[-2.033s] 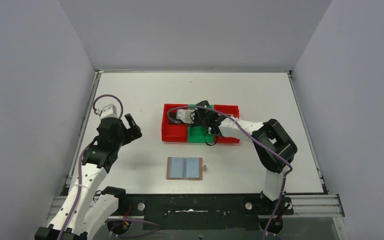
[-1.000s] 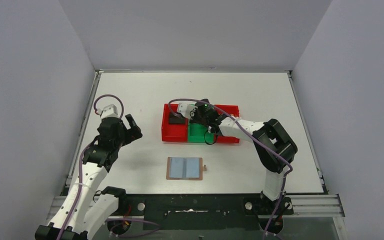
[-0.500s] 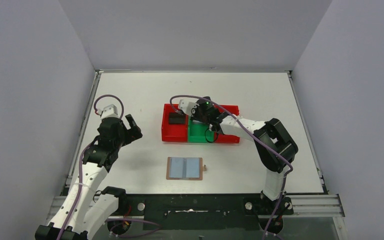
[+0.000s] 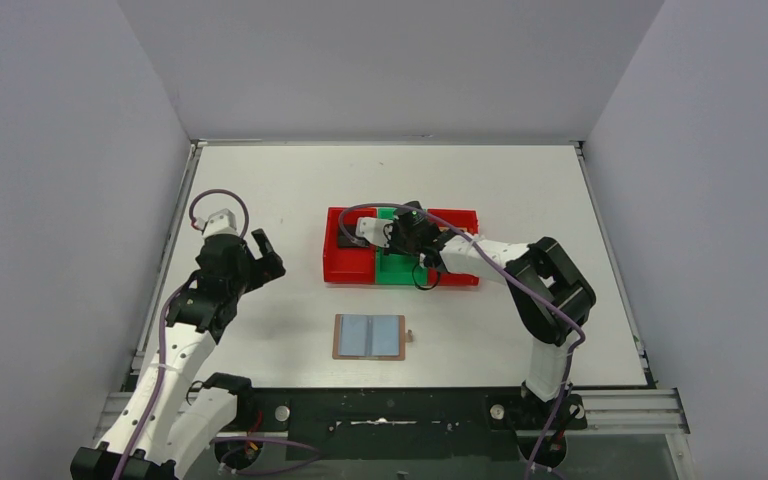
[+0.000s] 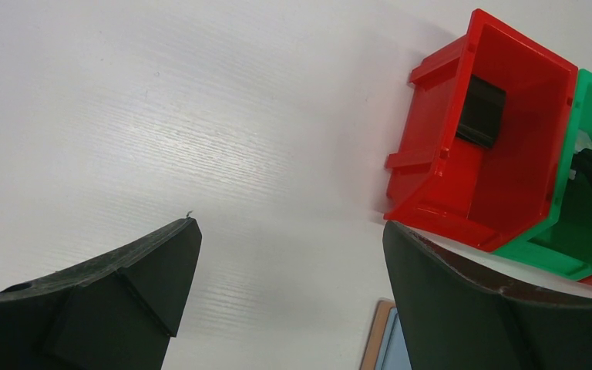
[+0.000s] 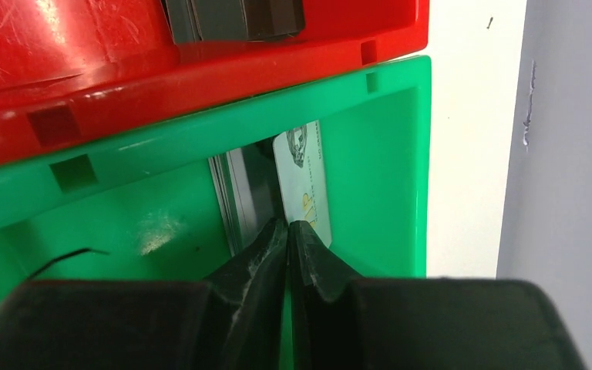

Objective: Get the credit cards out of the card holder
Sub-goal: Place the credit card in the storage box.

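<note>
- The card holder [image 4: 369, 336] lay open and flat on the white surface [image 4: 280, 190], near the front edge. Its grey-blue lining faced up and a small tab stuck out on its right side.
- It sat between the 2 arms and well apart from both.
- 3 bins stood in a row behind it, touching side to side: the left red bin [image 4: 345, 275], the green bin [image 4: 392, 270] in the middle and the right red bin [image 4: 460, 216].
- A black card [image 5: 480, 112] lay inside the left red bin, toward its far end.
- In the green bin, a pale card [image 6: 302, 181] with a small printed portrait rested just beside a thin stack of grey cards [image 6: 231, 193].
- The right jaws were clenched, tips pressed together with nothing visible between them. They were over the green bin, at the near end of the pale card.
- Whether the tips touched that card could not be told.
- The left jaws stood released, wide apart and empty, above bare surface to the left of the bins.
</note>
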